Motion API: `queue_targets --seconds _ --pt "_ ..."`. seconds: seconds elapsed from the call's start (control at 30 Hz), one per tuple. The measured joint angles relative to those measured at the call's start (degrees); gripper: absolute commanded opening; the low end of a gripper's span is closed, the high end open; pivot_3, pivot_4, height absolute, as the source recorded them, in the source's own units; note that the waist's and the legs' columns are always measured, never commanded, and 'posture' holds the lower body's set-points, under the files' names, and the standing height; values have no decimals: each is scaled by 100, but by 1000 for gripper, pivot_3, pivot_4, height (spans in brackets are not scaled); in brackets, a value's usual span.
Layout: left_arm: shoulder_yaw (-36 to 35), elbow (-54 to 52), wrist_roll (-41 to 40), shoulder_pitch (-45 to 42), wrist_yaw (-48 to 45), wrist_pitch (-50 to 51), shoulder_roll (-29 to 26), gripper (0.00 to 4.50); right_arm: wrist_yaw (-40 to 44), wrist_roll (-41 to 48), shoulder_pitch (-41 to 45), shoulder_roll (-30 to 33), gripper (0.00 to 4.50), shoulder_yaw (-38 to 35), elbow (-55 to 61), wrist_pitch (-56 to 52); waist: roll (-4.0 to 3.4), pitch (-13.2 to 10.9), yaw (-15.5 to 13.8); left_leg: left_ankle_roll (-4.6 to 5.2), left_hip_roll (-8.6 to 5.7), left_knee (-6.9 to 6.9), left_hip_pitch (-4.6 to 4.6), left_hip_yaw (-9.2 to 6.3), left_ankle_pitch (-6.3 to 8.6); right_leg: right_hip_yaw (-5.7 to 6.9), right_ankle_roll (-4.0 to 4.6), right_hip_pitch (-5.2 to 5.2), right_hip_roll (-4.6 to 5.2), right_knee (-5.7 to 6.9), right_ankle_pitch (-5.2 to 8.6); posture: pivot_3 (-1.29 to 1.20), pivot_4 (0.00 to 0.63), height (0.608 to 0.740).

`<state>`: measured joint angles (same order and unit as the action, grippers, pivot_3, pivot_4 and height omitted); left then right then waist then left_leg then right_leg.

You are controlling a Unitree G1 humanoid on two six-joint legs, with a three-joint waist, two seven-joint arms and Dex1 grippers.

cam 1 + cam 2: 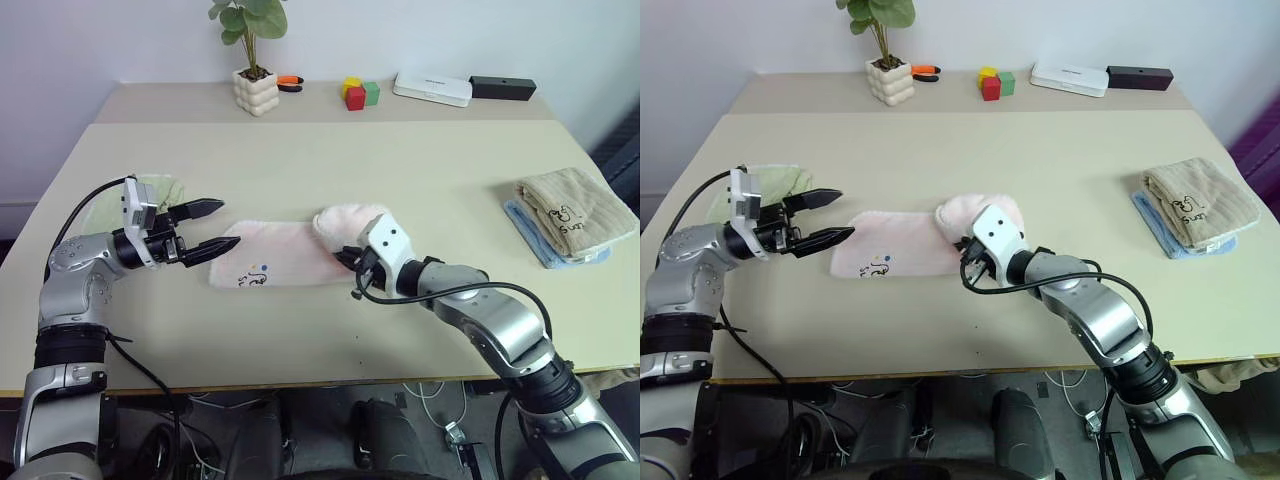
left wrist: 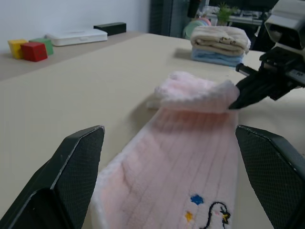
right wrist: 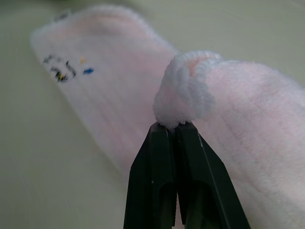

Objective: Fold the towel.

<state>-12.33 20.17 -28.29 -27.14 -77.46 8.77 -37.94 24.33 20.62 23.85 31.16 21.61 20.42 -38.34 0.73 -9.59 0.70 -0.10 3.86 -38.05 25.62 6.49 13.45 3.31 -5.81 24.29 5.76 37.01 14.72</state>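
The pale pink towel (image 1: 285,255) lies lengthwise on the table, with its dark cartoon mark (image 1: 252,278) near its left end. Its right end is lifted and curled over into a fluffy hump (image 1: 345,222). My right gripper (image 1: 346,257) is shut on the towel there, and a bunched corner (image 3: 186,90) sits at its closed tips (image 3: 174,126). My left gripper (image 1: 229,223) hovers open and level just off the towel's left end, with nothing between its fingers (image 2: 78,162). The left wrist view also shows the right gripper (image 2: 240,98) pinching the curled end.
A light green towel (image 1: 160,190) lies under my left arm. A beige towel (image 1: 575,205) rests on a blue one (image 1: 540,245) at the right edge. A potted plant (image 1: 256,88), coloured blocks (image 1: 357,94), a white box (image 1: 432,88) and a black box (image 1: 503,87) line the far table.
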Motion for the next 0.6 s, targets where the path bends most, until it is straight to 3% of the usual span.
queue_targets --seconds 0.23,0.33,0.5,0.6 --pt "-28 -130 -122 55 22 185 -45 4500 315 -508 -1 -219 57 286 -42 126 0 0 -4 0 0 0 0 0 0 1 0 1 0 2 0 0 150 735" --pt "-27 -131 -139 89 25 205 -44 4500 418 -591 -15 -338 924 277 -43 124 0 0 2 0 0 0 0 0 0 1 0 1 0 3 0 0 150 735" --pt "-26 -131 -154 89 36 206 -44 4500 612 -726 -32 -291 3316 275 -33 120 0 0 -6 -1 0 0 0 1 0 1 0 1 0 2 0 0 150 735" --pt "-18 -130 -156 86 34 206 -41 4500 969 -550 -126 -149 3316 91 95 115 0 0 -7 0 0 0 0 0 0 1 0 1 0 2 0 0 150 735"
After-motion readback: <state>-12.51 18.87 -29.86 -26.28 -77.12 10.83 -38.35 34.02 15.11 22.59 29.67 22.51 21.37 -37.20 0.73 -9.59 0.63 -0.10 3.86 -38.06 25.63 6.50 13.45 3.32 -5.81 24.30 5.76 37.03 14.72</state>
